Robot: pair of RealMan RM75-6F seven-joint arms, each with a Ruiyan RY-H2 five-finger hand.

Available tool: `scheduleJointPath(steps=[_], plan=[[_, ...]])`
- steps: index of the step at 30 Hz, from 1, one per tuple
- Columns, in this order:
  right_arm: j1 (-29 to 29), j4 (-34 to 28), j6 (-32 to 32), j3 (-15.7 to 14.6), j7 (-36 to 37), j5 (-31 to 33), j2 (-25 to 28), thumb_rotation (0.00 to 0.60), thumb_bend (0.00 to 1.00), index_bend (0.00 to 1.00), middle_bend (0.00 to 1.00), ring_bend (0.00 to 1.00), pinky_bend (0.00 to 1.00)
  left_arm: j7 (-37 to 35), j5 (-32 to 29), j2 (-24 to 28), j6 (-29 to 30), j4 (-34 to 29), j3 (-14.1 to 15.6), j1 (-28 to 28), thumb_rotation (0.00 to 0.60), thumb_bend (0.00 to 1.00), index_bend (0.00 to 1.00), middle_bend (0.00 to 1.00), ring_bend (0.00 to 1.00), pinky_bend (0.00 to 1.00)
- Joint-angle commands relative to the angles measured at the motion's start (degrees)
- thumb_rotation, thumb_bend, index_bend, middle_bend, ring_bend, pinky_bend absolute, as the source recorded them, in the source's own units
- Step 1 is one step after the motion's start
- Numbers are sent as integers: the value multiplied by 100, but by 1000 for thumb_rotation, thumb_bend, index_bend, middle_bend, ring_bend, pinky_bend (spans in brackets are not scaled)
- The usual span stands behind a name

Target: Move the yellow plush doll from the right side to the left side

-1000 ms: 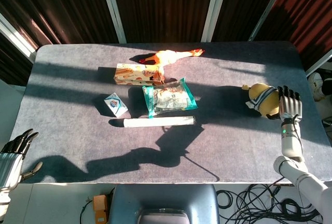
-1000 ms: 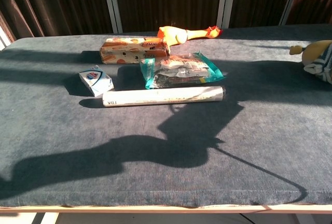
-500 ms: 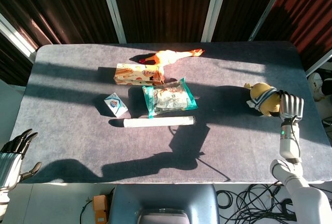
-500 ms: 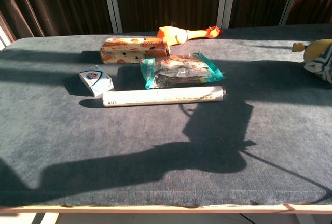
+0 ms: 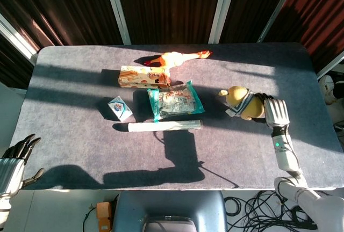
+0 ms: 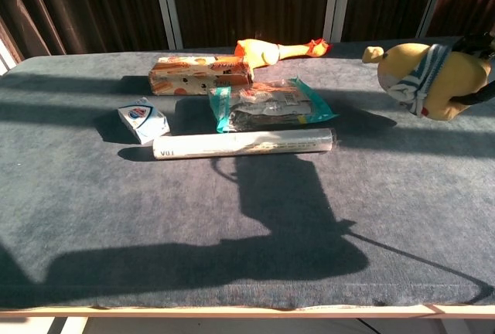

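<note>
The yellow plush doll [image 5: 241, 102] with a grey-and-white striped scarf hangs above the right half of the table, held by my right hand [image 5: 273, 113], whose fingers wrap its rear. In the chest view the yellow plush doll [image 6: 429, 78] floats at the upper right, and only dark fingertips of my right hand [image 6: 481, 71] show at the frame edge. My left hand [image 5: 15, 154] is at the lower left, off the table's near edge, fingers apart and holding nothing.
A teal snack bag [image 5: 173, 99], a white roll [image 5: 165, 126], a small blue-white box [image 5: 120, 108], an orange carton [image 5: 142, 76] and a rubber chicken [image 5: 180, 58] lie mid-table. The grey table top [image 5: 75, 140] has bare cloth at left and front. Cables lie on the floor lower right.
My right hand has closed on the doll, lifted it and carried it leftward from the table's right edge. The arm's shadow on the cloth shifted. The left hand barely moved.
</note>
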Motion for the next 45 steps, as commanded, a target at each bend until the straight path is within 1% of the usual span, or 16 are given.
scheduleJointPath(steps=[1, 2, 6, 10, 13, 19, 21, 24, 26, 29, 32, 35, 38, 41, 43, 45], plan=[[-179, -2691, 705, -384, -342, -854, 1204, 600, 650, 823, 469, 494, 755, -5, -4, 4, 3, -4, -2, 2, 600, 226, 175, 100, 172, 285], [-160, -3084, 689, -429, -399, -970, 1351, 600, 650, 823, 469, 494, 755, -6, -7, 6, 6, -4, -3, 4, 600, 226, 175, 99, 172, 285], [-57, -3910, 599, -514, -502, -1305, 1618, 600, 650, 823, 469, 494, 755, -8, -35, 12, -14, -5, -6, 4, 600, 226, 175, 100, 172, 285], [92, -4262, 410, -506, -622, -1454, 1626, 600, 649, 823, 469, 494, 755, 0, -56, 19, -33, -18, -8, 3, 600, 226, 175, 100, 172, 285], [272, -4459, 62, -485, -500, -1439, 1572, 600, 650, 823, 469, 495, 755, -8, -60, 24, -28, -22, -8, 7, 600, 226, 175, 100, 172, 285], [638, -4221, -563, -421, -757, -1337, 1154, 600, 647, 812, 469, 495, 755, -22, -55, 26, -27, -1, -7, 7, 600, 226, 175, 101, 172, 285], [739, -4062, -747, -413, -731, -1292, 964, 600, 626, 782, 468, 494, 747, -37, -66, 30, -45, 4, -10, 1, 600, 227, 175, 101, 172, 285], [893, -3862, -1047, -437, -537, -1272, 777, 600, 537, 681, 468, 465, 712, -53, -95, 33, -56, 2, -21, -1, 600, 227, 175, 101, 173, 286], [915, -3822, -1080, -440, -497, -1278, 748, 600, 516, 655, 464, 446, 690, -55, -98, 33, -57, 2, -23, -1, 600, 227, 175, 101, 173, 285], [969, -3736, -1182, -468, -420, -1297, 682, 600, 438, 562, 401, 348, 560, -59, -103, 33, -57, 3, -24, 0, 600, 228, 175, 101, 173, 285], [1051, -3550, -1288, -519, -318, -1368, 584, 600, 309, 430, 261, 143, 331, -88, -96, 41, -64, 5, -17, -1, 600, 227, 176, 101, 173, 285], [1019, -3518, -1080, -627, -304, -1615, 673, 600, 242, 338, 169, 29, 201, -122, -109, 55, -91, 7, -9, -3, 600, 227, 176, 101, 172, 286], [1010, -3569, -1083, -694, -295, -1658, 788, 600, 191, 238, 86, 0, 116, -118, -122, 58, -105, -1, -9, -5, 600, 228, 175, 101, 172, 286], [989, -3640, -1077, -730, -242, -1659, 889, 600, 140, 91, 11, 0, 29, -114, -114, 61, -110, -8, -5, -8, 600, 228, 175, 101, 173, 286], [961, -3687, -983, -743, -156, -1708, 953, 600, 120, 25, 0, 0, 3, -109, -111, 59, -114, -8, -1, -9, 600, 228, 175, 102, 173, 286], [917, -3753, -775, -758, -41, -1837, 1053, 600, 102, 0, 0, 0, 0, -103, -122, 57, -137, -9, 0, -16, 600, 228, 176, 102, 173, 286]])
